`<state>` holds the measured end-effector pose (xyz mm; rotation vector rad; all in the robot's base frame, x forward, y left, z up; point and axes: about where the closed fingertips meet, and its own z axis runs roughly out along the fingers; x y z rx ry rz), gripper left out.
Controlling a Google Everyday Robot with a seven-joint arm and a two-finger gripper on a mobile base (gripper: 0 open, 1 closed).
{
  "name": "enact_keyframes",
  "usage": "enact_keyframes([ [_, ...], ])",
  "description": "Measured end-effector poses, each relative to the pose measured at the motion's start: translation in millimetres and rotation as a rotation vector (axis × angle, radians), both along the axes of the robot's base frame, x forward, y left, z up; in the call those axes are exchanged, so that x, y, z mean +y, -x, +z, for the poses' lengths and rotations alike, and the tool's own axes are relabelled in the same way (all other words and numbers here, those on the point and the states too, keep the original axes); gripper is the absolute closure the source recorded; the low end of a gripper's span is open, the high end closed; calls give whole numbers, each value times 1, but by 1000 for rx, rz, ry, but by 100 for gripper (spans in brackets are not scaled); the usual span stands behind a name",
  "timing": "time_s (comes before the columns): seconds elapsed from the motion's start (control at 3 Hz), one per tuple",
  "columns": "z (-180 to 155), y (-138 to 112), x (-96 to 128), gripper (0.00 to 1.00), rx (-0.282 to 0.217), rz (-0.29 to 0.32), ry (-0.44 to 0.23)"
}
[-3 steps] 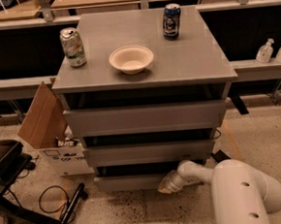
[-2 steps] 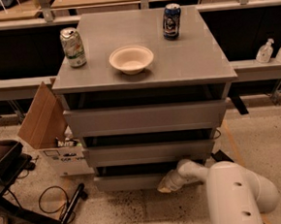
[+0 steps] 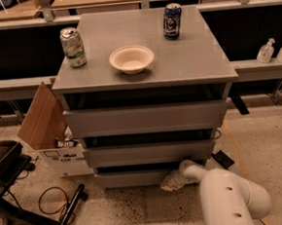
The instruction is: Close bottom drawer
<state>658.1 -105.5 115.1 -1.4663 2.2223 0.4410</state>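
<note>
- Claw (image 3: 172, 183) sits low in the lower middle of the frame, at the right part of the bottom drawer (image 3: 131, 178) front and apparently touching it. Whether it is open or closed cannot be told from this view.
- Change noted: the claw's position against the drawer front is almost the same as a second ago. The thick white arm (image 3: 231, 200) behind it has shifted left in the frame, toward the cabinet.
- Bottom drawer: lowest of three grey fronts, directly under the middle drawer (image 3: 149, 153) and the top drawer (image 3: 146, 118). Its front has shifted slightly back into the cabinet over the last second. Only a narrow dark strip shows above it, much like the strips above the other two fronts.
- Assessment: the arm closing in while the claw barely travels suggests the push is at or near its end. The drawer is judged to be close to fully shut. Contact and flushness cannot be confirmed from this angle.
- Worktop (image 3: 190, 57): a pale bowl (image 3: 131, 59) at centre, a green can (image 3: 73, 47) at upper left and a blue can (image 3: 172, 20) at upper right all stand upright and undisturbed.
- Surroundings: a cardboard box (image 3: 41, 117) leans open at the left of the cabinet, well apart from the claw.
</note>
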Motion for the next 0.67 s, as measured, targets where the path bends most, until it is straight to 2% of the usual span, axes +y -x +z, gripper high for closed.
enact_keyframes([
  [0.67, -4, 2, -3, 100, 8, -4, 8],
])
